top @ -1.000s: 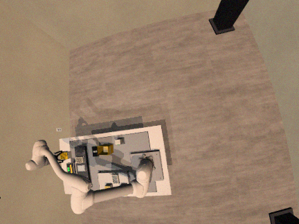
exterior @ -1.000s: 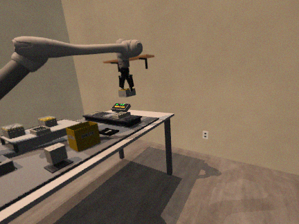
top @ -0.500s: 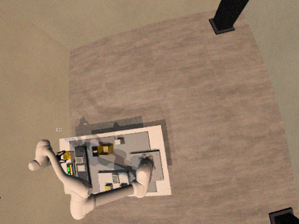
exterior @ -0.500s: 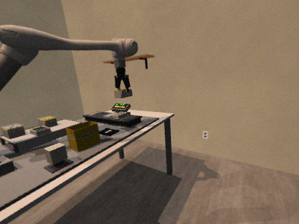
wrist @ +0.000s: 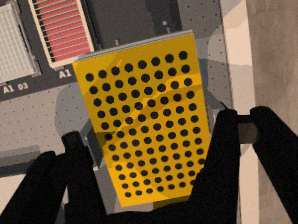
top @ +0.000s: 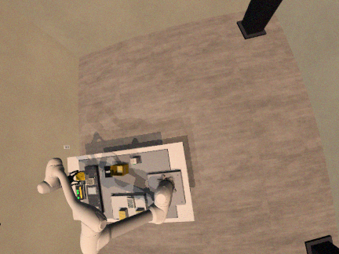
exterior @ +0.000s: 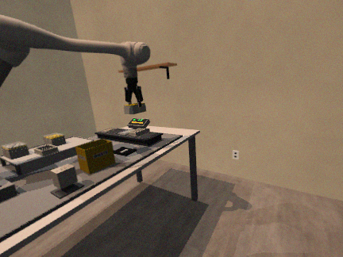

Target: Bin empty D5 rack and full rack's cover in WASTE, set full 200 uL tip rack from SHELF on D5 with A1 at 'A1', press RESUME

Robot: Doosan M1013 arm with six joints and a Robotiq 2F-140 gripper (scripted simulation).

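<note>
Held item: an empty tip rack (wrist: 145, 125) with a yellow top plate, every hole in its grid dark, which fits the spent rack from D5.
Pincer state: the gripper (wrist: 150, 165) is pinching the rack across its short width; one black finger (wrist: 75, 165) shows at lower left and the other at lower right of the wrist view, so the holed face points up at the camera.
Height: in the exterior view the rack (exterior: 135, 108) hangs in the upper left of the frame, well above the liquid handler deck (exterior: 129, 136), probably so that it passes over the labware without touching it.
Below the rack: the wrist view shows a red 12-trough reservoir (wrist: 61, 31) at the top left and a white well plate (wrist: 12, 45) at the far left, by the engraved marks A1 and D3; the rack's upper left corner sits near the reservoir in the frame, though whether it overhangs it cannot be told.
Destination: the yellow waste bin (exterior: 95, 155) stands on the table (exterior: 175, 132) at centre left of the exterior view, well apart from the rack.
Risk: as a judgement, the path to the bin should skirt the open reservoir and plates.
Shelf: tip racks (exterior: 54, 139) wait on a low shelf at far left for the later step.
</note>
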